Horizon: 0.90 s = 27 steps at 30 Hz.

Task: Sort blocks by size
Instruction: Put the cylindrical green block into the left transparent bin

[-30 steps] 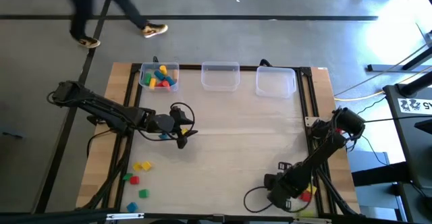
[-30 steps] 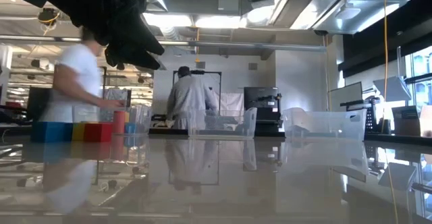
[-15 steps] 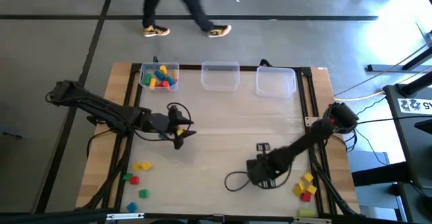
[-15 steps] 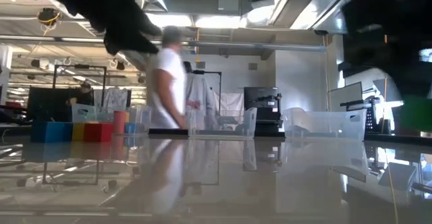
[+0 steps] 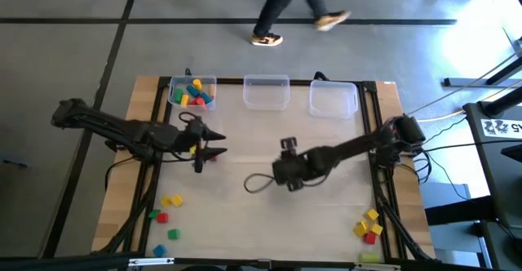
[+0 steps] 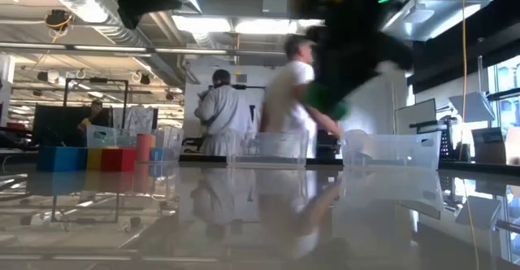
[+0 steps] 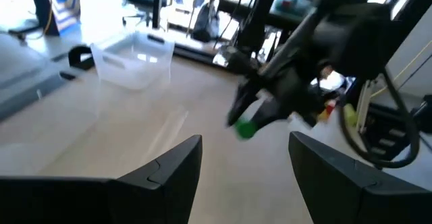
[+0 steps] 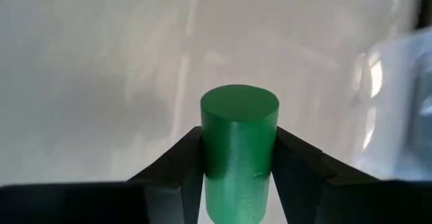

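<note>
My right gripper (image 5: 278,175) is over the middle of the table, shut on a green cylinder block (image 8: 239,150), which also shows in the left wrist view (image 7: 245,128) and blurred in the low view (image 6: 325,104). My left gripper (image 5: 210,144) hangs open and empty over the table's left half, its fingers (image 7: 182,158) pointing toward the right arm. Several coloured blocks (image 5: 192,94) lie in the far-left clear bin. Loose blocks lie on the table at the near left (image 5: 166,215) and near right (image 5: 369,225). My right gripper pinches the green cylinder by its round side (image 8: 210,158) between its two fingers. The cylinder's flat end (image 8: 239,106) faces forward, away from the gripper. It is lifted clear of the table.
Two clear bins, the middle bin (image 5: 267,92) and the right bin (image 5: 333,99), stand at the far edge beside the bin with blocks. A black cable loop (image 5: 258,184) hangs by the right arm. A person (image 5: 298,3) walks past beyond the far edge.
My right gripper has swung with the green cylinder from the near right corner toward the middle of the table, going left and toward the far edge. My left gripper has drawn back a little toward the left and far edge. The person has walked rightward beyond the table.
</note>
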Motion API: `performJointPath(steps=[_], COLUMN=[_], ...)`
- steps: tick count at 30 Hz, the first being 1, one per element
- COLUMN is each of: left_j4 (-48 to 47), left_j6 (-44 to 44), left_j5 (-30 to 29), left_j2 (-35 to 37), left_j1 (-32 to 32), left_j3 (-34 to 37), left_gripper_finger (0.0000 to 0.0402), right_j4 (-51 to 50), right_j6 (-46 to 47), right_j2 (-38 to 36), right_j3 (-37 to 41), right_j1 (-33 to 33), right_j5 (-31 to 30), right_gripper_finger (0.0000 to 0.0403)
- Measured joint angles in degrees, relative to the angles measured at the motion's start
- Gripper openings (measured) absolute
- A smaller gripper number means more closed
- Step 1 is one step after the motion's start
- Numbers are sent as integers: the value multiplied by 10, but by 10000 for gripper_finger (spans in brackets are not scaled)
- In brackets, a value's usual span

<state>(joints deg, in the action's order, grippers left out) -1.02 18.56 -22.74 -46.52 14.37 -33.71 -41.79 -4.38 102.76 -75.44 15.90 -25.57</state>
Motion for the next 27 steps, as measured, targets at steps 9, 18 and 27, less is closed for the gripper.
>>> performJointPath(steps=[9,18,27], left_j4=[23,85,96], left_j6=[-47,-119,-135], left_j5=[-22,-34,-36], left_j2=[55,88,90], left_j1=[-2,-2,-2], left_j3=[0,-1,-1], left_gripper_finger=[219,219,219], right_j4=[252,453,676], right_j6=[-185,-246,-246], right_j2=[13,54,122], right_j3=[1,1,0], right_j1=[-97,-169,-228], right_j5=[10,63,122], right_gripper_finger=[146,147,147])
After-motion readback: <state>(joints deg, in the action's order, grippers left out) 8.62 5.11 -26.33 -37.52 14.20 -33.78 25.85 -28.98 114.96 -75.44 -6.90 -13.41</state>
